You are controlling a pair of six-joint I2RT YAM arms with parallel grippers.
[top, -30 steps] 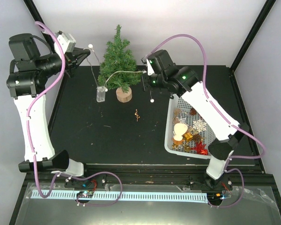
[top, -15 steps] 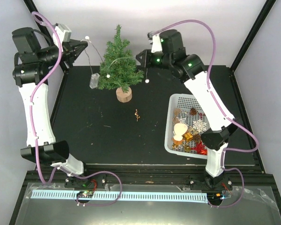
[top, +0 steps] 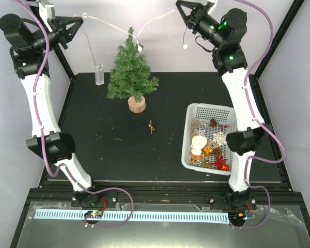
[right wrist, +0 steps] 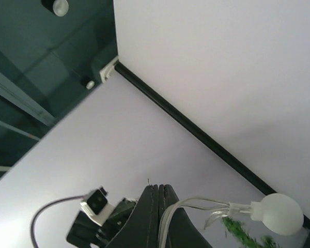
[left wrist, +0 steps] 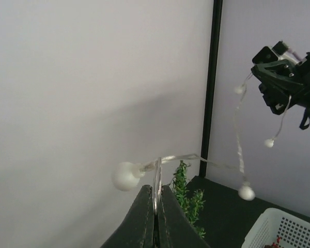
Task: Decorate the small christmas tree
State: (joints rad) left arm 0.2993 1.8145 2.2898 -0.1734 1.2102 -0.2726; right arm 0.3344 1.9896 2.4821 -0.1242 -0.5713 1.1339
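Left gripper [top: 81, 19] and right gripper [top: 179, 4] — both clenched on the light string [top: 140, 47] — hold it stretched above the small christmas tree [top: 132, 70].

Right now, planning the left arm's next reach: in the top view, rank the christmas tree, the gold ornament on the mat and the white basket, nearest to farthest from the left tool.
From the left tool, shut on the light string:
1. small christmas tree, back centre.
2. gold ornament, mid-table, before the tree.
3. white basket, right side.
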